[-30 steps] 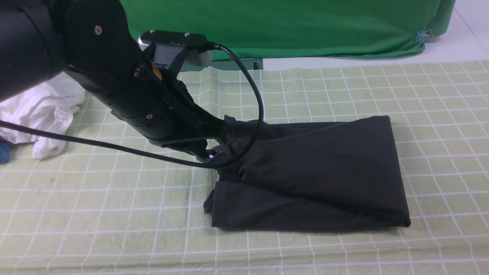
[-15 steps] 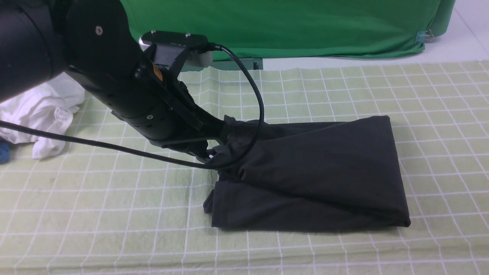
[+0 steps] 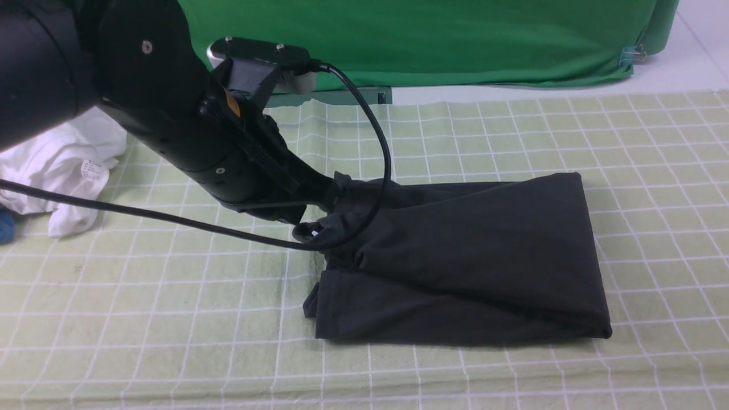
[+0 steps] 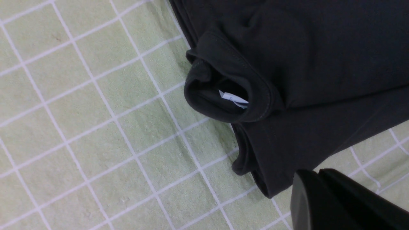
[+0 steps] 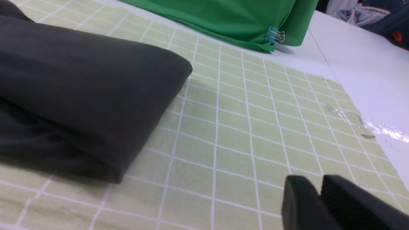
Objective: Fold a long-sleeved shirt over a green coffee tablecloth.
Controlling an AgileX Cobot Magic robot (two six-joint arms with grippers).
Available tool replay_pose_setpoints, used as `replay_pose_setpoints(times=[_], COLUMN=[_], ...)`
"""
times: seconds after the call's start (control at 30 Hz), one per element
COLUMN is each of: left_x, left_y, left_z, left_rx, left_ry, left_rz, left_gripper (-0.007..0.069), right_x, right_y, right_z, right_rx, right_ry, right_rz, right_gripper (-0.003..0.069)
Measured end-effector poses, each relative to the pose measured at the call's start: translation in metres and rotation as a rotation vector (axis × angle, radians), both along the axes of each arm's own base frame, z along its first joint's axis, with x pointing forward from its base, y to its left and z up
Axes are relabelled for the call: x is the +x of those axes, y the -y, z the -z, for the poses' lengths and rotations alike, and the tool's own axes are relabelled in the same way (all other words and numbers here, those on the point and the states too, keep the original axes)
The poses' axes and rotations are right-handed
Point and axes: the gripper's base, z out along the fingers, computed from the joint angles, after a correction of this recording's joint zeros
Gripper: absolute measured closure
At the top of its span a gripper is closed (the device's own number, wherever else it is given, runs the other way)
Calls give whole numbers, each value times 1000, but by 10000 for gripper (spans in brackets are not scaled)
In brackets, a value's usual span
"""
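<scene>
My left hand [image 4: 314,191] is closed and holds nothing, well above the shirt [image 3: 467,256], near its collar end.

The black shirt lies folded on the checked tablecloth [image 3: 142,296], on the desk, with its white neck label [image 4: 233,98] showing inside the collar. My right hand [image 5: 319,195] is low over the tablecloth, apart from the shirt's folded edge; its two fingers are almost together, with only a thin gap, and nothing is between them.
</scene>
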Motion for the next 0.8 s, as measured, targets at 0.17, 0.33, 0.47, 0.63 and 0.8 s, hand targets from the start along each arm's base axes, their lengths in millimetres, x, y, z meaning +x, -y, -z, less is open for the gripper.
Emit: replay_pose_setpoints(times=[0.17,0.33,0.47,0.63,0.8], left_x=[5,-9,-42,-95,-156], left_y=[-4,-16,-30,-52,-70], left_z=[-16,-66,-102,-109,-74], left_rx=[84,73,17,-99,-368], left_ry=[100,229,365,559,678], left_rz=[86,59,65,67,13], left_gripper=[613,613,611,611,611], right_x=[0,0,0,0,0], right_y=[0,0,0,0,0], right_z=[0,0,0,0,0], right_rx=[1,2,3,4,4], right_ry=[0,0,0,0,0], right_rz=[2,2,2,2,2], right_gripper=[538,522,514,501,487])
